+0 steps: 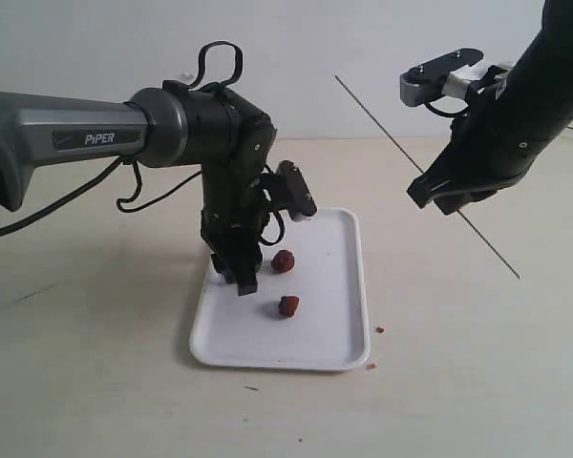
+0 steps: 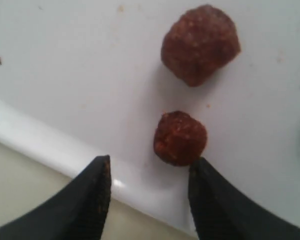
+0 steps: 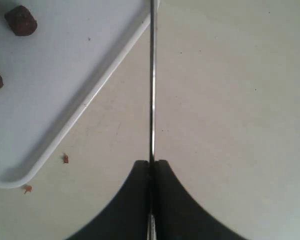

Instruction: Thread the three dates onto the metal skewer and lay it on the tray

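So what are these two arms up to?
The right arm's fingers are shut on a thin metal skewer, holding it in the air beside the white tray. The left arm's fingers are open, low over the tray right by one date, with a second date close by. No date shows on the skewer yet.

grey metallic tube on left arm [image 1: 67, 134], white "PiPER" lettering [image 1: 99, 138] on its side. Glossy black joint housing [image 1: 224, 134] at the tube's 3 o'clock end. Thin black cable loop [image 1: 220, 55] at 12 o'clock of the housing, and a slack black cable [image 1: 72, 198] at 6 o'clock under the tube. The left gripper [image 2: 149, 172] has matte black fingers [image 2: 90, 205] tapering to points. The right arm [image 1: 530, 105] is all black, with a grey bracket [image 1: 430, 81] and white insert at its 10 o'clock. The right gripper [image 3: 151, 162] has black fingers with curved outer edges.
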{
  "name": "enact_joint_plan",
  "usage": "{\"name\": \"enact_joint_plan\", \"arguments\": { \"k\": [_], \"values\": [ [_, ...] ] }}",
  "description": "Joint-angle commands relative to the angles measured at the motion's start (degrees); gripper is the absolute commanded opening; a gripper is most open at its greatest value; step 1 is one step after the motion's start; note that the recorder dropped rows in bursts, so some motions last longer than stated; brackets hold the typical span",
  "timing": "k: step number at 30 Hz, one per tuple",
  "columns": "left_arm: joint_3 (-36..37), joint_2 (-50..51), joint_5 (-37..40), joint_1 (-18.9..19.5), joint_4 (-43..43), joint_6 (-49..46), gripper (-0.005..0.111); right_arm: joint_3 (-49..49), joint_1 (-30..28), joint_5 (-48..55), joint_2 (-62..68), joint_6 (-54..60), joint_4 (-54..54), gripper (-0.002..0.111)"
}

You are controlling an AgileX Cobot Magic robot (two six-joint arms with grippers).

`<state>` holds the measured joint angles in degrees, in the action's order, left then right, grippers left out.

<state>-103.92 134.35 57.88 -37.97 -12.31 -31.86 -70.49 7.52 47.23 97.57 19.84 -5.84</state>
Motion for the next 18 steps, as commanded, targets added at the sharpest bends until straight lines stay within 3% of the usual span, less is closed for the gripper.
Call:
{"name": "enact_joint_plan", "arguments": {
  "k": [1,10,14,18],
  "values": [
    [-0.28,-0.47,0.93,0.06,-0.57,-9.7,0.049,0.23,-0.3,-0.65,-0.15,0.02,-0.31,0.0],
    [-0.28,-0.47,2.89,-0.18,1.47,-15.06,0.049,0.23,-0.3,-0.63,-0.15,0.48,-0.31,0.0],
    [-0.28,-0.47,3.8,-0.43,0.45,-22.58,0.049,0.23,-0.3,-0.63,-0.15,0.48,-0.31,0.0],
    [-0.28,-0.47,0.7,-0.43,-0.26,-23.65,0.049,0.23,-0.3,-0.63,-0.15,0.48,-0.31,0.0]
  ]
}}
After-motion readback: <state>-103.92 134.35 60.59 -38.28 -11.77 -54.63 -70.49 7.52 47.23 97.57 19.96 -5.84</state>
